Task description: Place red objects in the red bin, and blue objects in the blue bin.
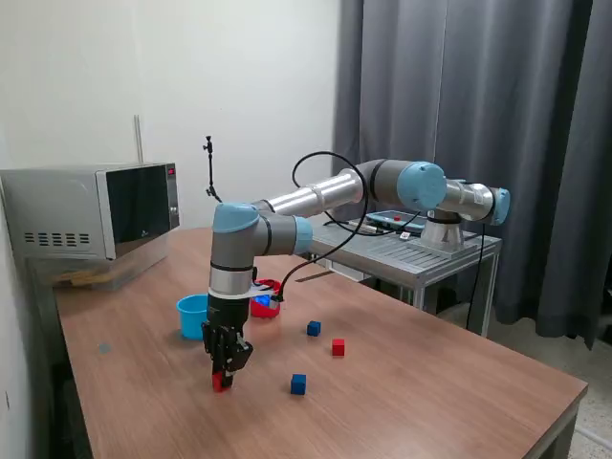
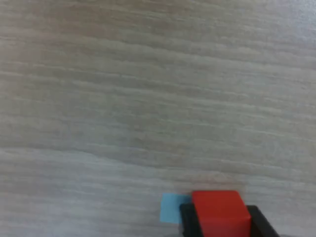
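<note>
I am watching the gripper [image 1: 223, 380] standing low on the wooden table [image 1: 430, 382], its fingers closing on one red cube [image 1: 221, 383]; in the wrist view that red cube [image 2: 220, 213] is sitting between the dark finger pads [image 2: 260, 219], beside a small pale blue patch [image 2: 172, 207] on the wood that I cannot identify; whether the cube is lifting off the surface I cannot tell. The red cup [image 1: 268, 298] is standing behind the arm, partly hidden by the wrist, with the light blue cup [image 1: 193, 315] just beside it toward the exterior view's left; I am seeing no cube inside either, though their insides are mostly hidden. The second red cube [image 1: 338, 347] and two blue cubes, one nearer the cups [image 1: 314, 328] and one nearer the front edge [image 1: 298, 383], are lying loose on the table; so I am judging the sorting barely begun, with four cubes left. I am reading no writing anywhere; the microwave [image 1: 91, 210] is showing only a tiny red display, too small to make out.
</note>
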{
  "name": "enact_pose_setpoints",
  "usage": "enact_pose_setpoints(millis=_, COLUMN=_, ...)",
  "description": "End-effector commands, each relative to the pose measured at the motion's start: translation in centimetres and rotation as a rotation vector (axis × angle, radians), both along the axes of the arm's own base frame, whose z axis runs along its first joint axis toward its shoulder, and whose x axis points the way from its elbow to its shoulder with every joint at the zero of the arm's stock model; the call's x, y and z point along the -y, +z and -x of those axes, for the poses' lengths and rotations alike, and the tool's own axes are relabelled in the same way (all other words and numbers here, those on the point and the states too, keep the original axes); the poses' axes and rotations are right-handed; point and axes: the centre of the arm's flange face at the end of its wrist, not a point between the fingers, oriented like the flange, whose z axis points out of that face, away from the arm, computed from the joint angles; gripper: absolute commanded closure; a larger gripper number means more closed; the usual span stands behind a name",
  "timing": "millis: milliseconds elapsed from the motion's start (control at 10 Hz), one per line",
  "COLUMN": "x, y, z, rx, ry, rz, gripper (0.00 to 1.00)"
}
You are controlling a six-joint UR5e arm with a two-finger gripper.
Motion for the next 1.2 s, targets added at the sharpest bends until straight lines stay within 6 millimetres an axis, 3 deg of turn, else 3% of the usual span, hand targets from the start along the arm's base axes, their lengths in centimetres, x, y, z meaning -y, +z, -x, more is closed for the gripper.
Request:
enact_pose_setpoints(millis=0, x=0.0, y=0.0, z=0.0, rx=0.002, ry=-0.001, rz=0.0, gripper=1.0)
enact_pose_setpoints(millis=200, x=0.0, y=0.5, z=0.0, rx=-0.006, ry=-0.002, rz=-0.001, gripper=1.0)
enact_pose_setpoints(millis=600, x=-1.5, y=5.7, z=-0.1, rx=-0.046, ry=-0.022, rz=-0.039, gripper=1.0)
enact_pose_setpoints(millis=700, x=-1.6, y=6.6, z=-0.5, rx=-0.041, ry=-0.023, rz=-0.039, gripper=1.0)
enact_pose_setpoints(millis=900, x=-2.9, y=6.0, z=-1.7, rx=0.007, ry=-0.038, rz=-0.039, gripper=1.0)
enact_pose_setpoints(millis=1100, x=-4.4, y=8.3, z=-2.8, rx=0.013, ry=-0.057, rz=-0.064, gripper=1.0)
